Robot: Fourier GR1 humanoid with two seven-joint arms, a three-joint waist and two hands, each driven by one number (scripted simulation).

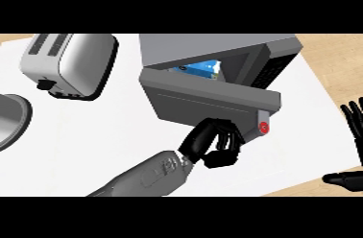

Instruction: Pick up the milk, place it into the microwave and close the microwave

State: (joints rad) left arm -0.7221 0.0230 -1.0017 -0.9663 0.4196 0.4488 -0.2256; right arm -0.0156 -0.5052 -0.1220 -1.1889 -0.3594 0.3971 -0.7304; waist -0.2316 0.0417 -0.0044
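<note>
Milk (202,68) inside the microwave (212,47), blue and white carton partly seen through the gap above the door's upper edge; stands in the cavity, touched by neither hand.

Microwave door (205,95) partway shut, swung across the opening, grey outer face toward the view; red round mark (264,127) near the door's lower right corner.

Left hand (212,143) at the door's lower edge, coming up from the lower middle on a grey forearm (152,172); fingers (228,136) curled, knuckles against the door's bottom rim, nothing seen held within them; cannot tell whether pressing the door or only touching it.

Right hand (352,136) at the right edge, well apart from the microwave; fingers straight and spread, pointing up, thumb out low to the side; resting, holding nothing.

Toaster (67,64) at upper left on the white worktop (92,141), slots up, black lever on its near end; part of a grey round bowl or pan (13,119) at the left edge, below the toaster; wooden surface showing beyond the worktop's right side.
</note>
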